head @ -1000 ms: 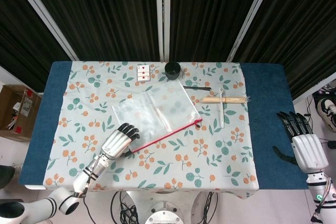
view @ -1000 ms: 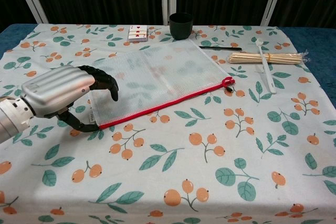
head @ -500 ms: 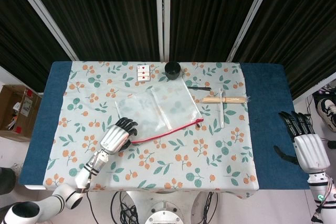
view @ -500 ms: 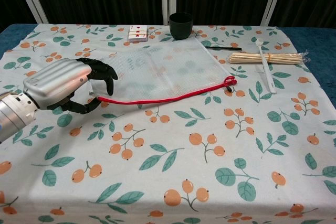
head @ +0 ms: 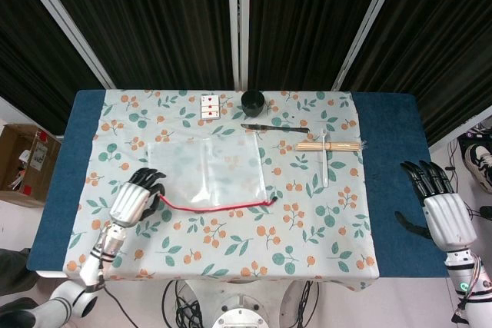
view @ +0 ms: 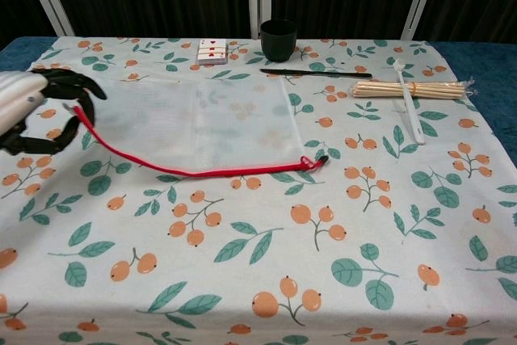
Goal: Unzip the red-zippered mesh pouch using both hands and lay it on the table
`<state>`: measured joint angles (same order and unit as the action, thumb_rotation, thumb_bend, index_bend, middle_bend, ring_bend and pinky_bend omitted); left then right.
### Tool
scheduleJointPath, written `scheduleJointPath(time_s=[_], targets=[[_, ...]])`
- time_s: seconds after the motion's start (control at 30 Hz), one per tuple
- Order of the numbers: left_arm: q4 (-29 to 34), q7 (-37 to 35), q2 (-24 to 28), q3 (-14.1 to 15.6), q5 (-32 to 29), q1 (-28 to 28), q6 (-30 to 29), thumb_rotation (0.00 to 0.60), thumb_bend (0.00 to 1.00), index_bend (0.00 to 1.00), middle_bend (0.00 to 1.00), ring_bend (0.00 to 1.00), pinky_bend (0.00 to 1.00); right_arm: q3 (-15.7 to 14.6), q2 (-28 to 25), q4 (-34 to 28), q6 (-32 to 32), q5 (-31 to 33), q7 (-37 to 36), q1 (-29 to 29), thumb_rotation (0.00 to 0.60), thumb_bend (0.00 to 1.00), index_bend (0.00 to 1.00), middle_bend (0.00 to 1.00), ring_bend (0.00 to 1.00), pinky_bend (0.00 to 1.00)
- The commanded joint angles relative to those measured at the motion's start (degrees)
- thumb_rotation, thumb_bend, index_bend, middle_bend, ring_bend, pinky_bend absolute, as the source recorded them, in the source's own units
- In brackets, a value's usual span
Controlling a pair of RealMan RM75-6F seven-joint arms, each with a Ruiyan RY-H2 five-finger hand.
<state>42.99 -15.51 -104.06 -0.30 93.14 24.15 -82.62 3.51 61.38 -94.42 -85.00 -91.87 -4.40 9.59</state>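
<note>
The clear mesh pouch [head: 207, 170] [view: 202, 119] lies flat on the flowered cloth, left of centre. Its red zipper [head: 219, 207] [view: 202, 171] runs along the near edge and looks closed. The zipper pull [head: 270, 200] [view: 321, 157] sits at the right end. My left hand [head: 134, 201] [view: 32, 107] pinches the pouch's left corner at the zipper's end, which is lifted a little off the cloth. My right hand [head: 438, 205] hovers beyond the table's right edge with fingers spread and nothing in it. The chest view does not show it.
A black cup [head: 252, 101] [view: 278, 38] and playing cards [head: 209, 106] [view: 212, 51] stand at the back. A thin black stick [head: 273, 127] [view: 307, 73], a bundle of skewers [head: 328, 145] [view: 408, 88] and a white spoon [head: 326, 160] [view: 408, 107] lie right of the pouch.
My left hand has pulled the pouch's corner to the left. The pouch slid and turned with it, uncovering the black stick. The right hand has hardly moved.
</note>
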Motion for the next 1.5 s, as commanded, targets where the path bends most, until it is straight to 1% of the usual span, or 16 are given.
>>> scheduleJointPath(time_s=[0.03, 0.13, 0.2, 0.27, 0.33, 0.37, 0.57, 0.67, 0.77, 0.83, 0.97, 1.0, 1.1, 1.23, 1.33, 1.5], targets=[[2.0, 0.6, 4.2, 1.4, -2.2, -3.6, 0.6, 0.6, 0.6, 0.53, 0.27, 0.19, 0.2, 0.0, 0.2, -0.1, 0.1, 0.0, 0.1, 0.1, 0.6, 0.15, 0.01, 0.09, 0.0, 0.0], [3.8, 0.9, 6.6, 2.0, -3.9, -5.3, 2.9, 0.6, 0.6, 0.5, 0.26, 0.18, 0.19, -0.1, 0.4, -0.1, 0.5, 0.0, 0.2, 0.2, 0.6, 0.15, 0.01, 0.09, 0.0, 0.0], [6.5, 2.0, 8.5, 2.4, -4.8, -6.0, 4.6, 0.6, 0.6, 0.39, 0.22, 0.17, 0.19, -0.1, 0.5, -0.1, 0.6, 0.0, 0.2, 0.3, 0.6, 0.15, 0.01, 0.09, 0.0, 0.0], [10.0, 3.0, 10.3, 2.7, -4.9, -6.2, 5.2, 0.6, 0.6, 0.23, 0.17, 0.14, 0.19, -0.1, 0.6, -0.1, 0.8, -0.2, 0.2, 0.4, 0.6, 0.15, 0.01, 0.09, 0.0, 0.0], [14.3, 4.6, 12.4, 3.1, -4.0, -6.2, 4.8, 0.6, 0.6, 0.15, 0.14, 0.12, 0.18, -0.1, 0.7, -0.1, 0.9, -0.3, 0.4, 0.5, 0.6, 0.15, 0.01, 0.09, 0.0, 0.0], [16.0, 5.6, 13.2, 3.3, -3.3, -6.1, 4.4, 0.6, 0.6, 0.14, 0.13, 0.12, 0.18, -0.1, 0.6, -0.2, 0.9, -0.3, 0.4, 0.5, 0.6, 0.16, 0.01, 0.09, 0.0, 0.0], [27.4, 13.9, 17.4, 4.0, 1.4, -4.3, 2.6, 0.6, 0.6, 0.11, 0.1, 0.11, 0.17, -0.3, 0.2, -0.6, 0.4, -0.5, 0.7, 0.2, 0.6, 0.15, 0.01, 0.09, 0.0, 0.0], [33.3, 17.2, 19.4, 3.5, 1.7, -2.6, 5.1, 0.6, 0.59, 0.11, 0.1, 0.1, 0.17, -0.3, 0.1, -0.6, 0.1, -0.5, 0.5, 0.0, 0.6, 0.16, 0.01, 0.09, 0.0, 0.0], [38.1, 21.6, 21.2, 1.8, 0.5, -0.4, 8.5, 0.6, 0.57, 0.11, 0.08, 0.1, 0.17, -0.4, -0.1, -0.6, -0.1, -0.5, 0.3, -0.2, 0.6, 0.16, 0.01, 0.09, 0.0, 0.0], [40.9, 26.3, 22.4, -0.2, -3.0, 0.6, 11.4, 0.6, 0.51, 0.11, 0.07, 0.08, 0.17, -0.4, -0.2, -0.5, -0.3, -0.6, 0.1, -0.3, 0.6, 0.16, 0.01, 0.09, 0.0, 0.0], [46.3, 35.5, 25.9, -3.9, -14.5, 1.7, 17.7, 0.6, 0.3, 0.09, 0.04, 0.06, 0.16, -0.5, -0.3, -0.1, -0.5, -0.6, -0.7, -0.5, 0.6, 0.16, 0.01, 0.09, 0.0, 0.0], [47.9, 37.8, 27.0, -4.9, -18.3, 1.9, 19.2, 0.6, 0.28, 0.09, 0.04, 0.05, 0.16, -0.5, -0.4, 0.0, -0.6, -0.7, -1.0, -0.6, 0.6, 0.16, 0.01, 0.09, 0.0, 0.0], [50.7, 38.9, 29.0, -5.8, -23.5, 2.0, 21.0, 0.6, 0.26, 0.08, 0.04, 0.05, 0.16, -0.5, -0.3, 0.4, -0.8, -0.7, -1.5, -0.7, 0.6, 0.16, 0.01, 0.09, 0.0, 0.0], [51.2, 40.2, 29.8, -6.7, -26.9, -0.1, 16.7, 0.6, 0.26, 0.09, 0.04, 0.05, 0.16, -0.6, -0.2, 0.9, -0.7, -0.8, -2.0, -0.7, 0.6, 0.16, 0.01, 0.09, 0.0, 0.0], [51.1, 37.1, 30.3, -6.5, -26.4, -2.1, 13.9, 0.6, 0.25, 0.09, 0.05, 0.05, 0.16, -0.6, -0.2, 1.0, -0.5, -0.8, -2.0, -0.6, 0.6, 0.16, 0.01, 0.09, 0.0, 0.0], [52.1, 36.6, 32.1, -5.9, -26.9, -4.8, 10.1, 0.6, 0.24, 0.12, 0.06, 0.05, 0.16, -0.7, -0.1, 1.2, -0.4, -0.9, -2.3, -0.5, 0.6, 0.16, 0.01, 0.09, 0.0, 0.0]])
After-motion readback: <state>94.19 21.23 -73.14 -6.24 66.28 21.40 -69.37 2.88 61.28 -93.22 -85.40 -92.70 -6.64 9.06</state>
